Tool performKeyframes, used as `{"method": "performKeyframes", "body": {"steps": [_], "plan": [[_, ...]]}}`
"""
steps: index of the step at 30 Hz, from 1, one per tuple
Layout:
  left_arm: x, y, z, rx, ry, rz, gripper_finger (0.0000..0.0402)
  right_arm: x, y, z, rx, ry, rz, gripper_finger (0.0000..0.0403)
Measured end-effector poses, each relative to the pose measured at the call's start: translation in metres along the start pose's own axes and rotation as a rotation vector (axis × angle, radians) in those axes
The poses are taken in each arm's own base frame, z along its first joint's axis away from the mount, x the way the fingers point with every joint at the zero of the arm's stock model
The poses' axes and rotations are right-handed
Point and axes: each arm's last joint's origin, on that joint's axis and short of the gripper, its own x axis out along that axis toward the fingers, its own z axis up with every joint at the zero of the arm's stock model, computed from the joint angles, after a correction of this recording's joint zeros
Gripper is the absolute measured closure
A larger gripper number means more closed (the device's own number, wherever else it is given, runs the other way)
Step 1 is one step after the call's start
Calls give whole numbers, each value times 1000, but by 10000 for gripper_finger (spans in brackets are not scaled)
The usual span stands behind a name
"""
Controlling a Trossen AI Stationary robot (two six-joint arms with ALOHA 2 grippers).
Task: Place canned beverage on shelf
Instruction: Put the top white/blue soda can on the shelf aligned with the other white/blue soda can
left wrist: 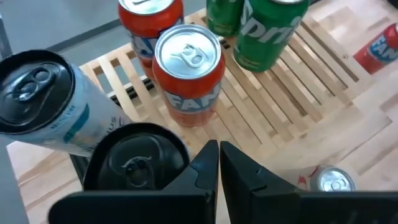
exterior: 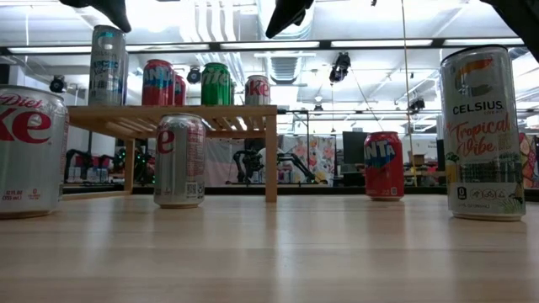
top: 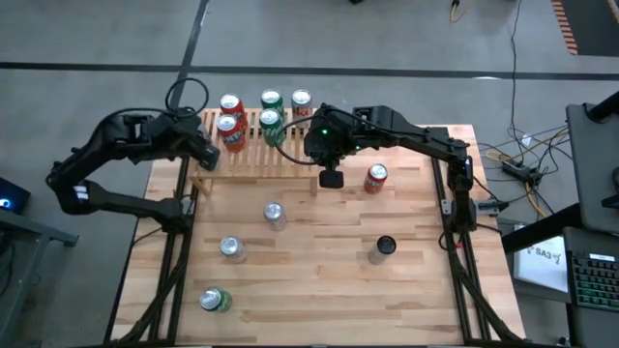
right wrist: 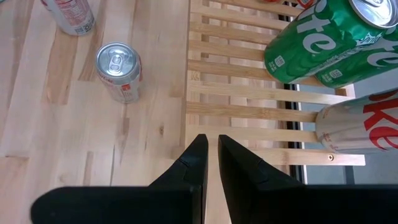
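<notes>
The light-wood slatted shelf [top: 259, 150] stands on its legs at the table's far side. On it stand two red Fanta cans [top: 230, 130], two green Sprite cans [top: 271, 121] and a Diet Coke can [top: 301, 100]. A tall white-and-teal can [left wrist: 37, 102] and a black can [left wrist: 134, 162] stand at its left end. My left gripper [left wrist: 218, 163] is shut and empty, above the shelf's left end [top: 205, 155]. My right gripper [right wrist: 210, 155] is shut and empty, above the shelf's near right corner [top: 331, 179].
Loose cans stand on the table: a red Fanta [top: 376, 177], two silver Diet Cokes [top: 275, 215] [top: 230, 248], a green can [top: 215, 300] and a black-topped Celsius can [top: 385, 247]. Bare slats [right wrist: 249, 112] lie at the shelf's right near part.
</notes>
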Motion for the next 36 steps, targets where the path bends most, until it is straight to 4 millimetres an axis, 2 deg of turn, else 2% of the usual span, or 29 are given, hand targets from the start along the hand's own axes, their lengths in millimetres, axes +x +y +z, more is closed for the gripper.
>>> {"method": "performKeyframes", "body": {"steps": [16,36], "plan": [[6,-1,-3,19,58,76,401,0,0,0,0,0,0,376],[6,-2,-4,29,72,59,401,0,0,0,-1,0,0,376]]}}
